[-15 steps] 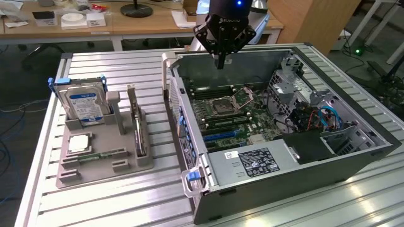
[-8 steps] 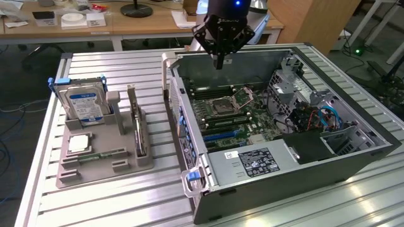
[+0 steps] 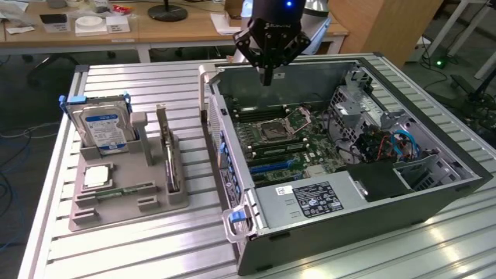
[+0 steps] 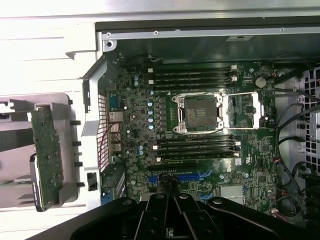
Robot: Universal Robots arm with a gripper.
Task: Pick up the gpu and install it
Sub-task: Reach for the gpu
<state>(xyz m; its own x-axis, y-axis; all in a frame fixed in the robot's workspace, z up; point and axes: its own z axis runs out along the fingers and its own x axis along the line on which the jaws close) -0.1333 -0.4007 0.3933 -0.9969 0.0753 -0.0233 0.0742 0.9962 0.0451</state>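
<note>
**Exterior view: gripper shut and empty above the case, gpu in its holder**

The slatted metal tabletop (image 3: 139,256) carries everything. The open computer case (image 3: 333,232) lies on its side and takes up the middle of the tabletop and the part toward the exterior view's right edge. Inside it, the green motherboard (image 3: 287,145) lies flat on the floor of the case, and the silver power supply (image 3: 310,200) with its black label sits at the near end.

The grey holder tray (image 3: 116,206) lies near the exterior view's left edge of the tabletop, just beside the case but apart from it.

The gripper (image 3: 268,80) hangs from the black arm over the far end of the case, above the motherboard. It points straight down, its fingers pressed together with nothing between them. It touches nothing.

The hard drive (image 3: 104,131) stands upright at the far end of the tray, blue-and-white label facing the camera.

The gpu (image 3: 165,148) stands on its long edge in a slot along the side of the tray nearest the case. It is well apart from the gripper and not yet installed.

The CPU socket (image 4: 200,112) sits mid-board, its metal frame hinged open, with dark memory slots on two sides.

A square silver chip (image 3: 99,176) lies flat on the tray in front of the hard drive. A narrow green memory stick (image 3: 116,192) lies just beside the chip, toward the near edge of the tabletop.
</note>
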